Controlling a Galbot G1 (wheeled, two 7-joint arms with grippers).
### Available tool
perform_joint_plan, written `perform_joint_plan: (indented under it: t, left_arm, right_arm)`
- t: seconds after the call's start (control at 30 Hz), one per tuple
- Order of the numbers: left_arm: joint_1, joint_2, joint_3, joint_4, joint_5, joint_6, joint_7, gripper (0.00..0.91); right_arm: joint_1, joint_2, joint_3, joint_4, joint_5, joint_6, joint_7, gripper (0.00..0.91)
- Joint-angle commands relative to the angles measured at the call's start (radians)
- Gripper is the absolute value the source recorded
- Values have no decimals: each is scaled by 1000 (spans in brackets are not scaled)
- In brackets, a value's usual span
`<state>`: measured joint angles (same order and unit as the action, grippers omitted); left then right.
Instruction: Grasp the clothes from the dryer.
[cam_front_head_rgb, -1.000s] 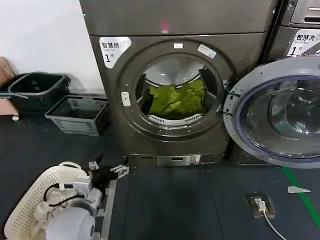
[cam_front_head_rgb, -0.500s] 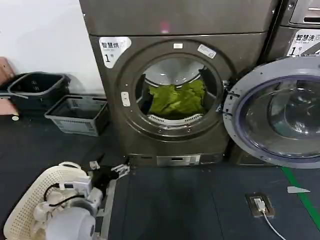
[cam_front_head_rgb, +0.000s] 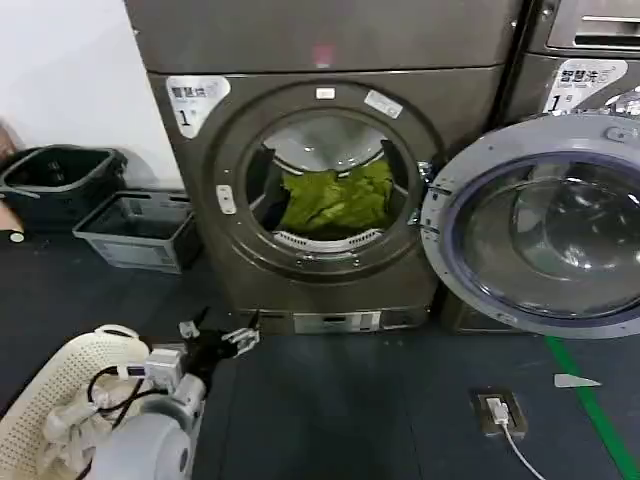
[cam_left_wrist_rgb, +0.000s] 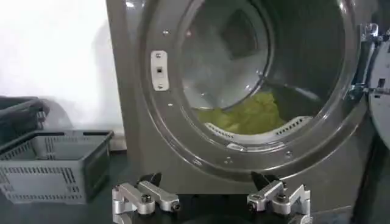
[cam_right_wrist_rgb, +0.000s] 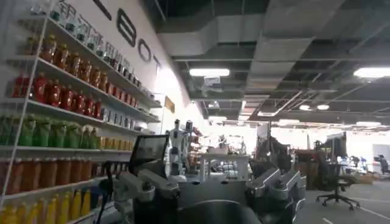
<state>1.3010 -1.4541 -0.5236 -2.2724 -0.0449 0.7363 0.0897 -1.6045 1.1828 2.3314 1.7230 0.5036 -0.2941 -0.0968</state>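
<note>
The clothes (cam_front_head_rgb: 335, 200), a crumpled yellow-green bundle, lie in the lower part of the drum of the bronze-grey dryer (cam_front_head_rgb: 225, 140), whose round door (cam_front_head_rgb: 540, 240) hangs open to the right. My left gripper (cam_front_head_rgb: 215, 336) is low over the dark floor, in front of and below the dryer's left side, well short of the opening. In the left wrist view that gripper (cam_left_wrist_rgb: 207, 182) is open and empty, facing the dryer's ring (cam_left_wrist_rgb: 183, 143) with the clothes (cam_left_wrist_rgb: 247, 115) beyond. My right gripper (cam_right_wrist_rgb: 210, 182) is open and empty, pointing toward a room with shelves.
A white perforated basket (cam_front_head_rgb: 40, 425) sits at my lower left beside the arm. Two dark plastic baskets (cam_front_head_rgb: 135, 230) stand against the wall left of the dryer. The open door blocks the right side. A floor socket with a cable (cam_front_head_rgb: 497, 410) and green tape (cam_front_head_rgb: 590, 400) mark the floor.
In the head view the dryer, baskets and door have shifted to the left. The left gripper holds about the same low spot, still open.
</note>
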Motion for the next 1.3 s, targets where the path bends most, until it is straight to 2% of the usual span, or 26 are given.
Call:
perform_joint_plan:
  t: [0.03,1.3]
  left_arm:
    - [-5,-7,0,10,-21,49,-8,907]
    - [17,-17,6,6,21,49,6,907]
  right_arm:
    - [0,-2,0,-2,2,0,3,907]
    - [13,5,-23,-13,11,3,2,907]
